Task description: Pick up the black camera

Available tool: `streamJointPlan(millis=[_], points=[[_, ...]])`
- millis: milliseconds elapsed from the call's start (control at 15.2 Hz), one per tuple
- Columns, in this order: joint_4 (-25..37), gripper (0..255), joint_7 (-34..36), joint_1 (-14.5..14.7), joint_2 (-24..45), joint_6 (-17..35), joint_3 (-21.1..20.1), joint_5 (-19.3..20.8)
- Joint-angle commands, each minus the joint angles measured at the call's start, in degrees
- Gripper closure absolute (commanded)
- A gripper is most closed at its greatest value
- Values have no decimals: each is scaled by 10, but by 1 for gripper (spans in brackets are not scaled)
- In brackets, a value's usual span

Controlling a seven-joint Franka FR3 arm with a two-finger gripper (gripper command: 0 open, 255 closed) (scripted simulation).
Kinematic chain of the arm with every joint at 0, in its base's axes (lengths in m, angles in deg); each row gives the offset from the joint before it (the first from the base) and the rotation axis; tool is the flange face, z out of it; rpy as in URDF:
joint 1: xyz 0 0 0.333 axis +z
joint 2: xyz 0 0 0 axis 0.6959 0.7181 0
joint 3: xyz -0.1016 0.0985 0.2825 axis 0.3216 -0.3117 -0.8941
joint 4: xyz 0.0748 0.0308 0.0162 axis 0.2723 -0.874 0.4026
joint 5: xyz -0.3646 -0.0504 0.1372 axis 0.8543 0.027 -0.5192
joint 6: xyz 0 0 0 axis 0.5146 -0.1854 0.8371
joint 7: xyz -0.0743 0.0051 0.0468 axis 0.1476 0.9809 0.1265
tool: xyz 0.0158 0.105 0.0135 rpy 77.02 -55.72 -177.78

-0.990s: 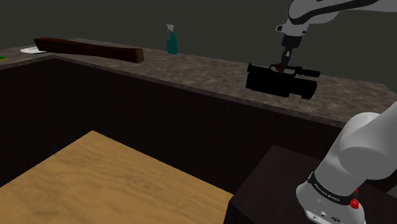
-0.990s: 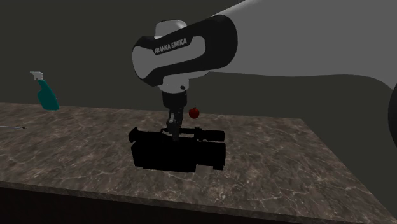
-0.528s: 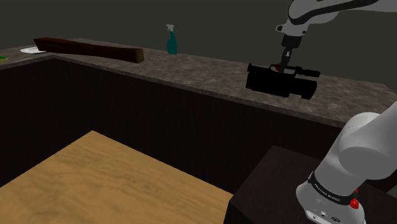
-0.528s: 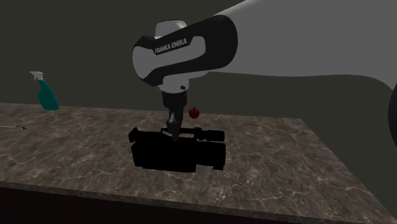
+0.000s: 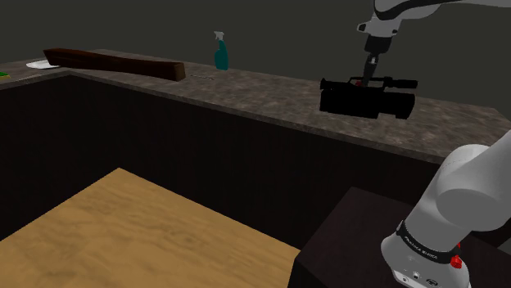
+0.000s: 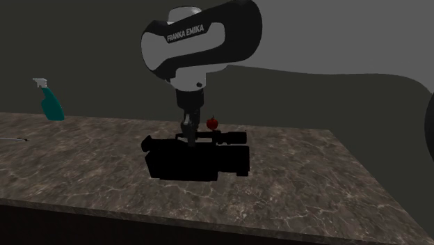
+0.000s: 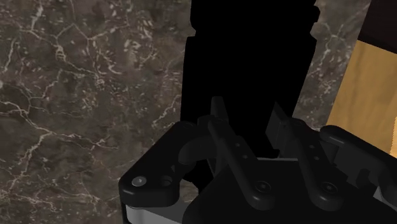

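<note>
step: lift | hand [image 6: 188, 136] pinching camera [image 6: 197, 161] by top handle | next: raise straight up, clear of bench [image 6: 313, 177]

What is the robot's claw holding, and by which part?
The claw holds the black camera, pinching the thin bar that runs along the camera's top.

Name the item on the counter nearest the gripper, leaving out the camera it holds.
The small red round object, right by the black camera; the teal spray bottle and dark plank stand far off.
</note>
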Motion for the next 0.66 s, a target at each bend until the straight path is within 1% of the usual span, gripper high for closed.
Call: streamJointPlan(millis=[0, 462, 594], points=[[20, 255, -2, 1, 2, -16, -1, -2], [81, 255, -7, 5, 11, -69, -5, -9], [82, 255, -7, 5, 11, -70, -5, -9]])
